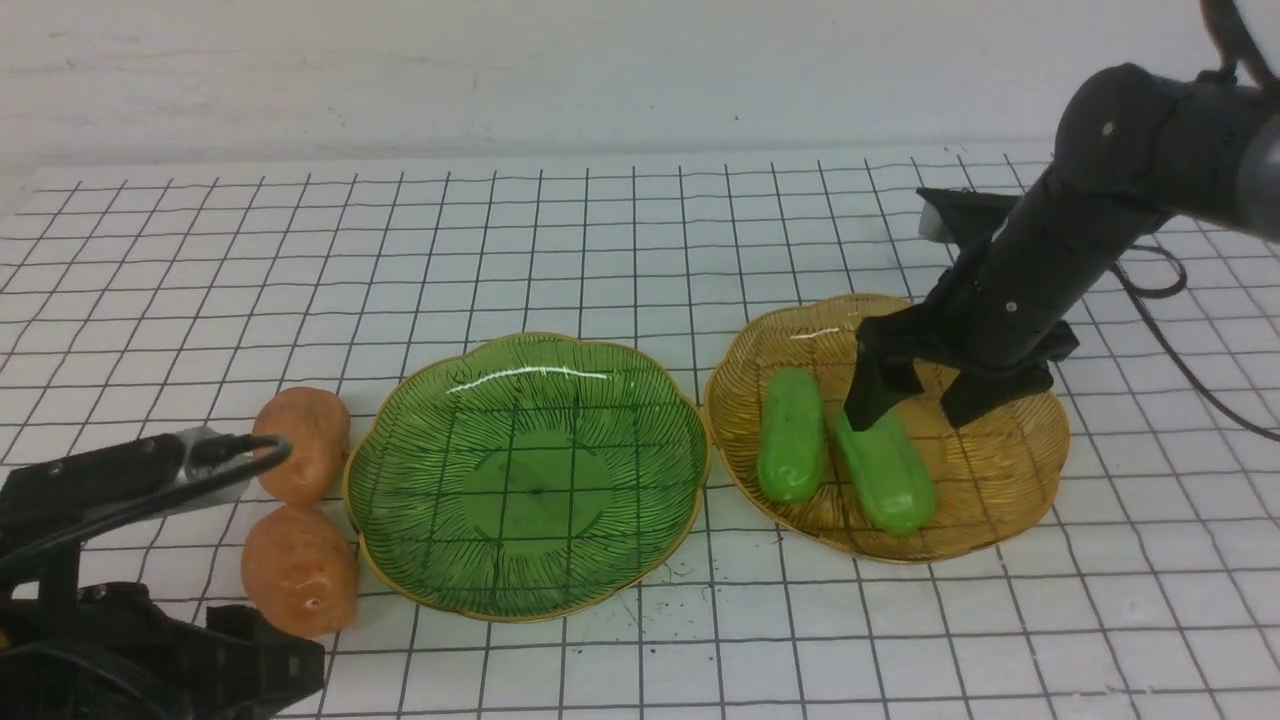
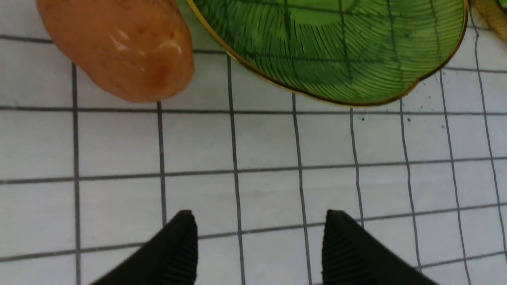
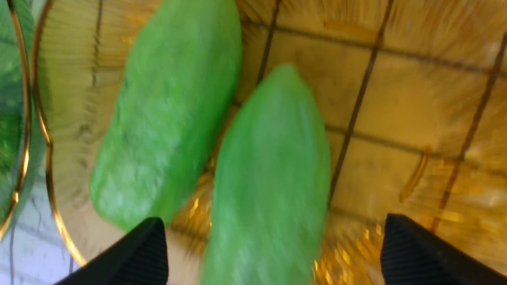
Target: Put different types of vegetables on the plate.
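Right tool (image 1: 912, 412), jaws apart, hangs over a cucumber (image 1: 888, 470) on the amber plate (image 1: 1010, 470). We judge that closing could wedge a finger against the second cucumber (image 1: 790, 435) just beside it. Left tool (image 2: 261, 221), jaws apart, holds nothing; a potato (image 2: 119, 47) lies ahead.

Cucumber (image 3: 273, 178) between spread claw (image 3: 273, 223), second cucumber (image 3: 166, 111) beside

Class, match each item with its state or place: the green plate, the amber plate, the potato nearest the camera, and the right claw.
1 green plate
2 amber plate
3 near potato
4 right claw

A lies on the table, off both plates
B holds two cucumbers
C empty dish
D open above a cucumber

Pairs: 1-C, 2-B, 3-A, 4-D
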Controlling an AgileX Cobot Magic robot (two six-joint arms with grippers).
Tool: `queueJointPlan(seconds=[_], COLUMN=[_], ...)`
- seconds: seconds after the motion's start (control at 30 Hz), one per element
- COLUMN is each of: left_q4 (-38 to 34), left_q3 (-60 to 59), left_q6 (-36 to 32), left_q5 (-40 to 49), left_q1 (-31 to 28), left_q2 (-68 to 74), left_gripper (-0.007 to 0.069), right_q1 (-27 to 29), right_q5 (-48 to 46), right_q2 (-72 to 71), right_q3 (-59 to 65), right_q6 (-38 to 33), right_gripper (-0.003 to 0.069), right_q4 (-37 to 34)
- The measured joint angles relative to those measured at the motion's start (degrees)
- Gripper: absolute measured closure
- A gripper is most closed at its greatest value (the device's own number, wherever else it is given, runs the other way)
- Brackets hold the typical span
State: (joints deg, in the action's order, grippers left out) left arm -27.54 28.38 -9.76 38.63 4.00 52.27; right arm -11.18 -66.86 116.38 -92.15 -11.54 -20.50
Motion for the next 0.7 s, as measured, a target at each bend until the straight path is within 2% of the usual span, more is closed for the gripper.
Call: queueJointPlan(seconds=[0.13,0.23,0.27,0.33,0.4,0.47,0.5,0.57,0.63,0.7], left_q4=[1.36,3.77,3.98,6.99,8.16,10.49,10.98,14.0,15.87,16.48], left_q3=[2.02,6.82,7.18,11.49,12.82,14.66,14.9,16.42,18.14,19.73], left_q6=[0.71,3.3,3.49,5.93,6.84,8.54,8.86,11.19,13.46,14.73], left_q5=[-0.18,0.51,0.73,2.18,2.31,2.61,2.68,2.68,2.38,2.3], left_q1=[0.0,0.0,0.0,0.0,0.0,0.0,0.0,0.0,0.0,0.0], left_q2=[0.24,0.67,0.81,2.37,3.32,6.22,6.79,11.07,14.97,17.46], left_gripper=[0.0198,0.0198,0.0198,0.0198,0.0198,0.0198,0.0198,0.0198,0.0198,0.0198], right_q1=[-0.04,-0.04,-0.04,-0.04,-0.04,-0.04,-0.04,-0.04,-0.04,-0.04], right_q5=[-2.85,-3.01,-3.01,-3.37,-3.49,-3.63,-3.63,-3.88,-4.06,-4.11], right_q2=[-0.08,-1.63,-1.82,-4.81,-6.21,-10.27,-11.06,-17.64,-21.95,-24.25], right_q3=[-3.56,-5.56,-5.56,-5.64,-5.64,-5.43,-5.36,-2.96,-1.05,0.32], right_q6=[-0.12,2.48,2.48,4.56,4.72,4.91,4.91,4.91,4.91,4.91], right_gripper=[-0.0019,0.005,0.005,0.0149,0.019,0.0291,0.0309,0.0432,0.0496,0.0526], right_q4=[0.77,0.83,0.83,0.89,0.91,0.96,0.96,0.96,0.96,0.96])
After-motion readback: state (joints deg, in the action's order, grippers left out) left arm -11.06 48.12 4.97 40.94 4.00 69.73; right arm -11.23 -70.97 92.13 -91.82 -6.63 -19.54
